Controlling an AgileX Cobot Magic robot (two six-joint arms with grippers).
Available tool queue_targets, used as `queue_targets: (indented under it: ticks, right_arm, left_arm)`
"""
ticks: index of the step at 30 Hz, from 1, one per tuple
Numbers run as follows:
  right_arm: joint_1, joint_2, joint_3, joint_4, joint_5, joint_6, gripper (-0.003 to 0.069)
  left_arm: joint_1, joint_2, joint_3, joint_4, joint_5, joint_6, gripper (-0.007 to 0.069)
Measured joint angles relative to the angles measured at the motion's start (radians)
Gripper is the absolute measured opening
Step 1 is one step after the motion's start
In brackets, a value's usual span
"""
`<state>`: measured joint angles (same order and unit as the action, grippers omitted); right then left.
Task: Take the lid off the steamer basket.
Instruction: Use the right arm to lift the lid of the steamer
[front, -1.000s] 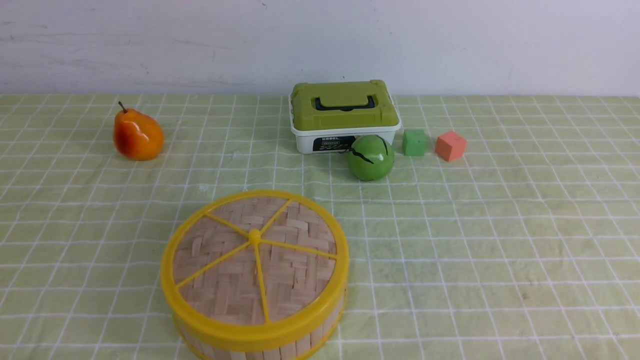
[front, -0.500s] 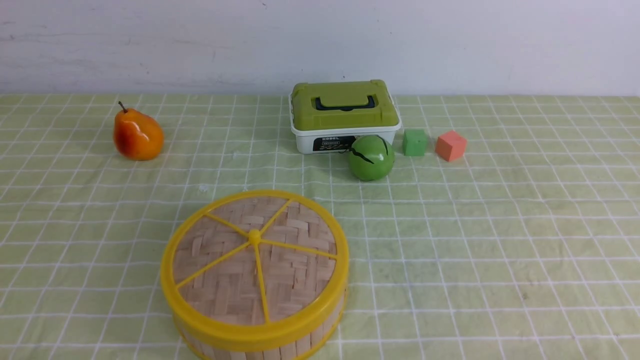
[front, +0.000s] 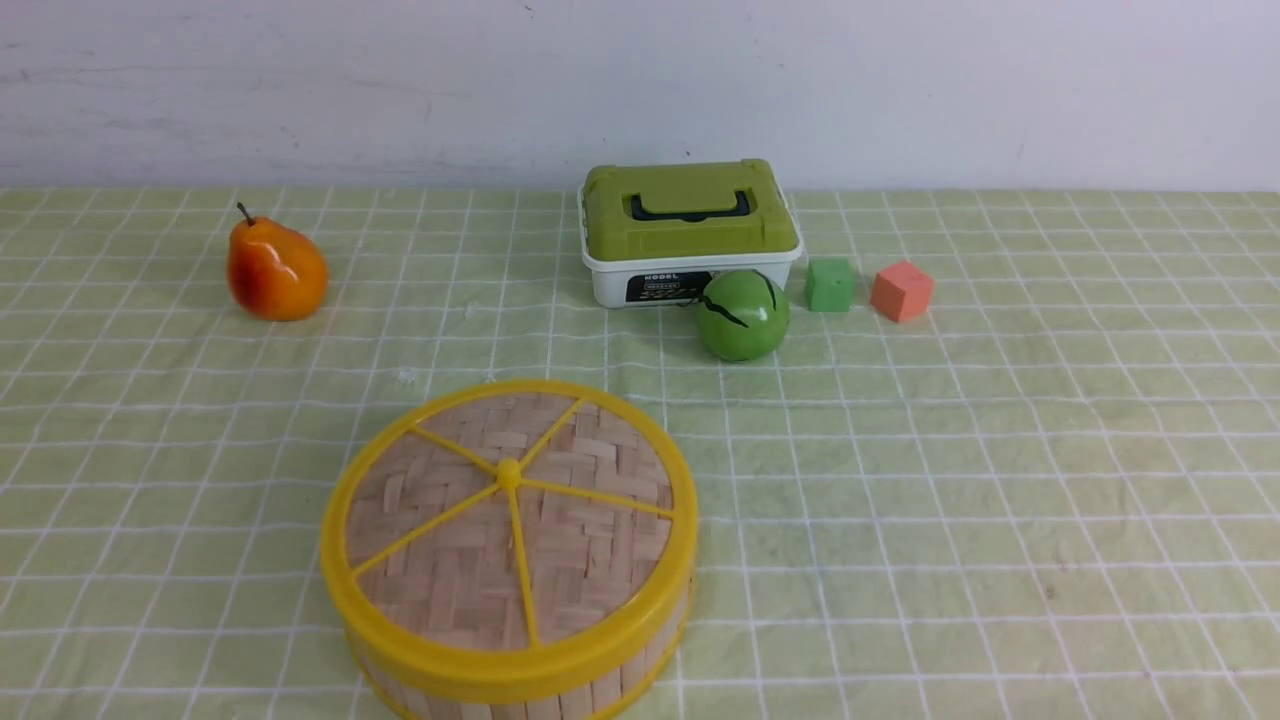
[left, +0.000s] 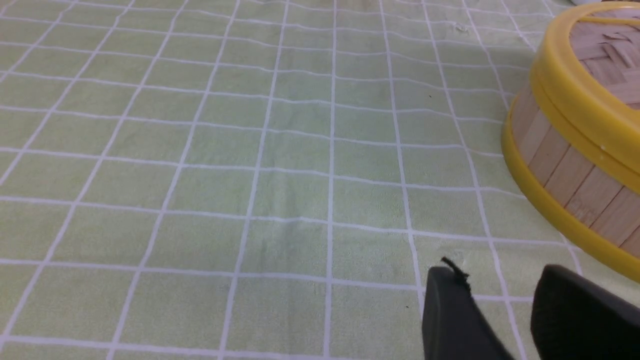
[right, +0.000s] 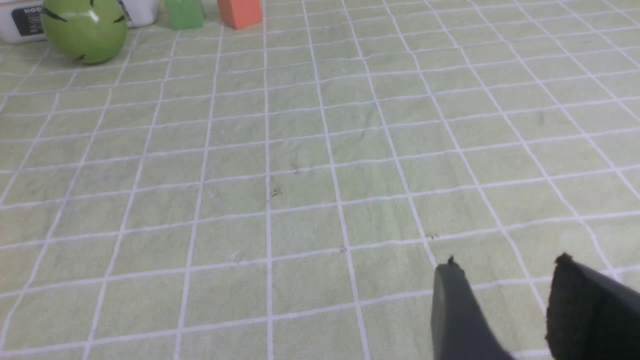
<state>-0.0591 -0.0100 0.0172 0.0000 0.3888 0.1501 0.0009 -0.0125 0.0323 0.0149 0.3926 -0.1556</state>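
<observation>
Nothing has moved in the last second: the lid (front: 510, 520) sits closed on the steamer basket (front: 610, 688) near the bench's (front: 1000, 480) front edge. The left end effector (left: 500, 285) and right end effector (right: 507, 280) stand parted, empty, so lifting seems not yet begun.

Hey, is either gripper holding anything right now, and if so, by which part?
Nothing is held. The left gripper and the right gripper both stand open and empty, and the lid sits untouched on the steamer basket.
</observation>
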Motion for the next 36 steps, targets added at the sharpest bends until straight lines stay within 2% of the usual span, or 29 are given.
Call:
queue_targets:
  ticks: [11, 13, 16, 17, 18, 20, 22, 24, 32, 35, 36]
  right_arm:
    - [0.000, 0.000, 0.000, 0.000, -0.001, 0.000, 0.0241]
    - [0.000, 0.000, 0.000, 0.047, -0.008, 0.005, 0.0241]
    - [0.000, 0.000, 0.002, 0.163, -0.015, 0.046, 0.0241]
    - [0.000, 0.000, 0.006, 0.342, -0.026, 0.131, 0.0241]
    - [0.000, 0.000, 0.006, 0.383, -0.027, 0.140, 0.0241]
    - [0.000, 0.000, 0.009, 0.614, -0.028, 0.256, 0.0241]
    - [0.000, 0.000, 0.009, 0.734, -0.037, 0.310, 0.0241]
    - [0.000, 0.000, 0.009, 0.786, -0.058, 0.320, 0.0241]
    - [0.000, 0.000, 0.009, 0.812, -0.105, 0.262, 0.0241]
    - [0.000, 0.000, -0.005, 0.803, -0.094, 0.109, 0.0241]
    - [0.000, 0.000, -0.009, 0.801, -0.091, 0.098, 0.0240]
  left_arm:
    - [0.000, 0.000, 0.000, 0.000, 0.000, 0.000, 0.0239]
    - [0.000, 0.000, 0.000, 0.000, 0.000, 0.000, 0.0239]
    - [0.000, 0.000, 0.000, 0.000, 0.000, 0.000, 0.0239]
    - [0.000, 0.000, 0.000, 0.000, 0.000, 0.000, 0.0239]
    - [0.000, 0.000, 0.000, 0.000, 0.000, 0.000, 0.0239]
    - [0.000, 0.000, 0.000, 0.000, 0.000, 0.000, 0.0239]
    - [0.000, 0.000, 0.000, 0.000, 0.000, 0.000, 0.0239]
    - [0.000, 0.000, 0.000, 0.000, 0.000, 0.000, 0.0239]
    - [0.000, 0.000, 0.000, 0.000, 0.000, 0.000, 0.0239]
    - [0.000, 0.000, 0.000, 0.000, 0.000, 0.000, 0.0239]
    - [0.000, 0.000, 0.000, 0.000, 0.000, 0.000, 0.0239]
